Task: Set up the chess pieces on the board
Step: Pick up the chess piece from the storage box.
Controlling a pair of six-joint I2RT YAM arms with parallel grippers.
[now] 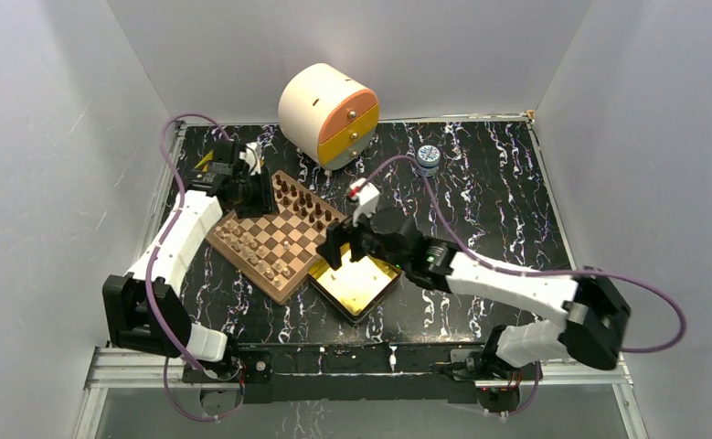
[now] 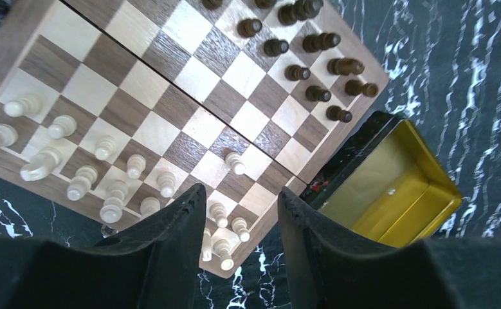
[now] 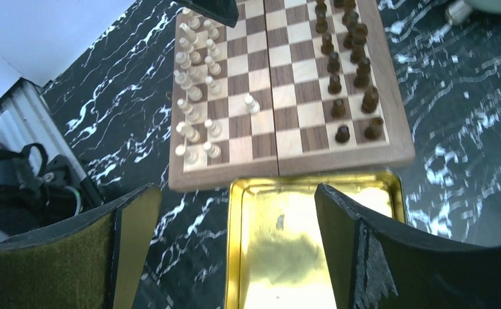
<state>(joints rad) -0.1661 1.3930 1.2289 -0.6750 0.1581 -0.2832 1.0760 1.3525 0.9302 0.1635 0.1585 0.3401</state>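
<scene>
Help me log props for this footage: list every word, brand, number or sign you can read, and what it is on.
No readable text in any view.
chessboard: no letters or numbers on squares or rim.
gold tin: plain inside, no print showing.
drawer box: no label showing.
small round thing at the back: pale marks on top, too small to read.

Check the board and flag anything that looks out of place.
One light pawn stands alone on the board, ahead of the other light pieces and toward the middle; their front row seems to have a gap level with it. The dark pieces sit in tidy rows.
</scene>
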